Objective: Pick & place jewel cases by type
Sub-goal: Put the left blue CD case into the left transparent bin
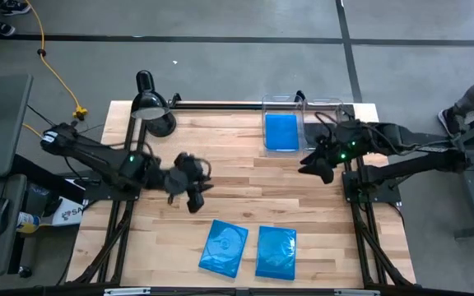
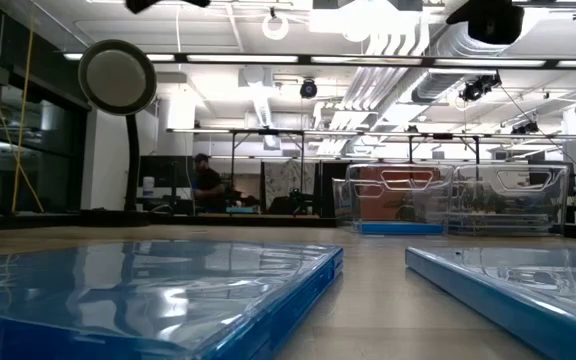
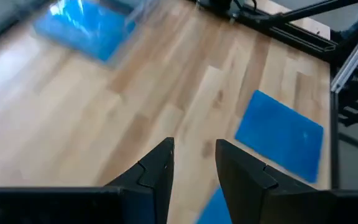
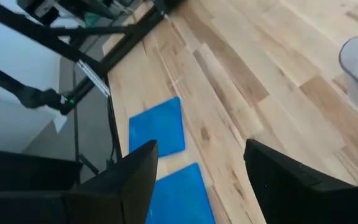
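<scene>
Glossy blue rectangular jewel cases (image 1: 251,250) lie flat on wood-plank table (image 1: 220,156).

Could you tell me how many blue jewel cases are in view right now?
3. One blue case lies inside the clear bin at the table's far edge; two lie side by side near the front edge, the left one and the right one. One black case shows; more may be hidden.

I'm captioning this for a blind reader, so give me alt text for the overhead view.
Two blue jewel cases lie side by side near the wooden table's front edge, and a third sits in a clear bin at the back. The left gripper hovers mid-table; the right gripper hangs open beside the bin.
</scene>
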Controlling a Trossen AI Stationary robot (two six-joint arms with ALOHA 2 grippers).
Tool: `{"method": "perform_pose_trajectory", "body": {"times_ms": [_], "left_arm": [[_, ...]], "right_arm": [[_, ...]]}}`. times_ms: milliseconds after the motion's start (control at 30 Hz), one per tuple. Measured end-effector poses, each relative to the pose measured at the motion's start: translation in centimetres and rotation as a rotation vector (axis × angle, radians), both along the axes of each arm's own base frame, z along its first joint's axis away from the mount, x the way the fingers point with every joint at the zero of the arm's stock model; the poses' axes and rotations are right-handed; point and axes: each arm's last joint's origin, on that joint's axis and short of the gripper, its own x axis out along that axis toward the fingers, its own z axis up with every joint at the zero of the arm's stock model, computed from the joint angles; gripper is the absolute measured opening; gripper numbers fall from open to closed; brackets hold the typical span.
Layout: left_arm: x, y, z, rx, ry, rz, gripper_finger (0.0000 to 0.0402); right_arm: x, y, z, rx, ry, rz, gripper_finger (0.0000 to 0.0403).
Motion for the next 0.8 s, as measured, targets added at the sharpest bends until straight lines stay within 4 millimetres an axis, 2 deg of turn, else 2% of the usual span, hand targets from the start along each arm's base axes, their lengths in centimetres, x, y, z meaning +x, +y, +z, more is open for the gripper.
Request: {"method": "perform_pose_trajectory", "body": {"times_ms": [233,467,633,800], "left_arm": [[-0.8,-5.2,-2.1,-0.195,0.012,0.158,0.0117],[-2.0,-10.0,-5.0,-0.357,0.094,0.252,0.0117],[-2.5,-12.7,-7.0,-0.404,0.140,0.270,0.0117],[-3.0,-15.1,-9.0,-0.430,0.180,0.289,0.0117]], "right_arm": [[0.9,2.3,-0.7,-0.025,0.052,0.010,0.0224],[2.6,5.1,-2.2,-0.010,0.141,-0.019,0.0224],[5.0,7.7,-3.8,0.016,0.176,-0.053,0.0224],[8.5,10.6,-5.8,0.086,0.132,-0.098,0.0224]]}}
